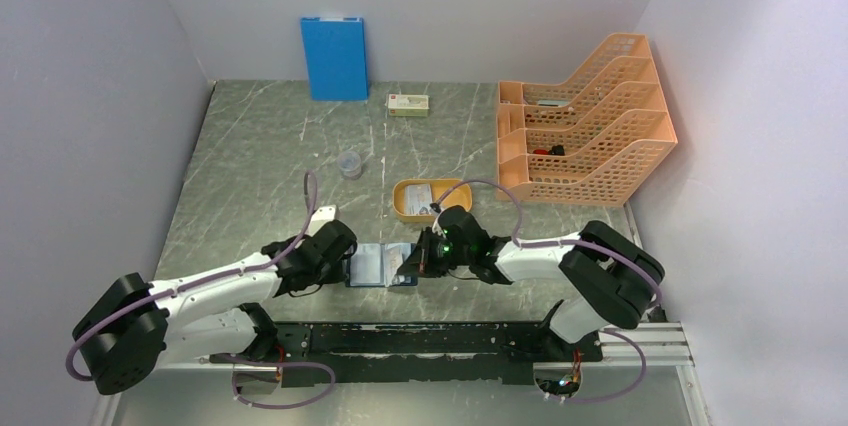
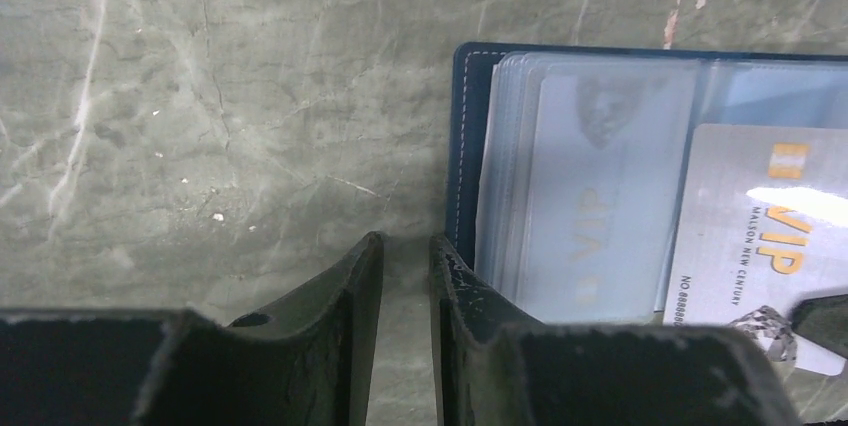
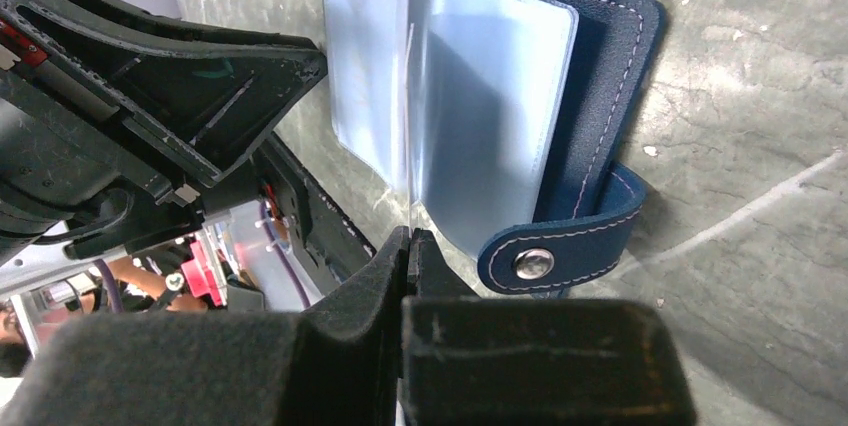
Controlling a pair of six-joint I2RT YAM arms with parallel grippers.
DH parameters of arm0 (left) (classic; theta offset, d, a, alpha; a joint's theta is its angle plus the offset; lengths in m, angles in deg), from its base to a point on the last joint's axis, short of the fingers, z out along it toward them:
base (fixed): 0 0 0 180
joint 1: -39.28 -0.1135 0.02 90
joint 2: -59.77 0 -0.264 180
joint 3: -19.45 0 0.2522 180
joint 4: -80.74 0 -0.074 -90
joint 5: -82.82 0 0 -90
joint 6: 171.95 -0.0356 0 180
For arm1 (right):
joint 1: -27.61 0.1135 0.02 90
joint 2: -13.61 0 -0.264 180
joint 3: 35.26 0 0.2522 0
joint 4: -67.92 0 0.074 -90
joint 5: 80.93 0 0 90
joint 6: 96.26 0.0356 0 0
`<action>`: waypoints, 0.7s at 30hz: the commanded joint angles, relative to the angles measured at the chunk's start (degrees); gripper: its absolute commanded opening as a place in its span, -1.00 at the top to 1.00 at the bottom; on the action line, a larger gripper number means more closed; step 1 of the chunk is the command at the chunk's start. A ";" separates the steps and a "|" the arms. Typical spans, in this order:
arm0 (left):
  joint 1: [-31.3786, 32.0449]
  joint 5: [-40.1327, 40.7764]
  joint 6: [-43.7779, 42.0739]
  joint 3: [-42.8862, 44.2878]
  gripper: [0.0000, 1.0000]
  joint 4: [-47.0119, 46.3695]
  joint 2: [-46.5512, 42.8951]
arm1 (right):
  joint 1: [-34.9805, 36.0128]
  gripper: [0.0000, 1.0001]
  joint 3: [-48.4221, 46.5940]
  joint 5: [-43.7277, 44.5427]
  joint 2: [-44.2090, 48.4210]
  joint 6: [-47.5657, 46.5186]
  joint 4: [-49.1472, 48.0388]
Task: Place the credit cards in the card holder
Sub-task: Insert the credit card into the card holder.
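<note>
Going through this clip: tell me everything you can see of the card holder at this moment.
The card holder is a small dark navy booklet with pale stitching, a snap strap with a metal stud, and clear glossy sleeve pages. It lies open on the marbled table between both grippers. One sleeve shows a VIP-printed card. A second VIP card sits over the pages, apparently pinched by the shut right fingers. A left finger stands at the cover's edge.
</note>
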 commanded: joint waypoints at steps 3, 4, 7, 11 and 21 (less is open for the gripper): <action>-0.51 -3.54 1.14 -2.53 0.44 -2.86 0.62 | -0.12 1.00 0.32 -1.33 -1.27 0.34 -3.79; -0.50 -3.68 1.09 -2.71 0.44 -2.96 0.62 | -0.12 1.00 0.28 -1.38 -1.40 0.39 -3.87; -0.57 -4.00 1.10 -3.10 0.44 -3.19 0.41 | -0.10 1.00 0.14 -1.49 -1.84 0.44 -4.23; -0.52 -4.20 1.05 -3.27 0.45 -3.32 0.19 | -0.14 1.00 -0.27 -2.42 -3.27 0.68 -5.12; -0.52 -4.80 1.00 -3.73 0.46 -3.54 0.31 | -0.16 1.00 1.29 -0.60 -5.55 3.33 -8.06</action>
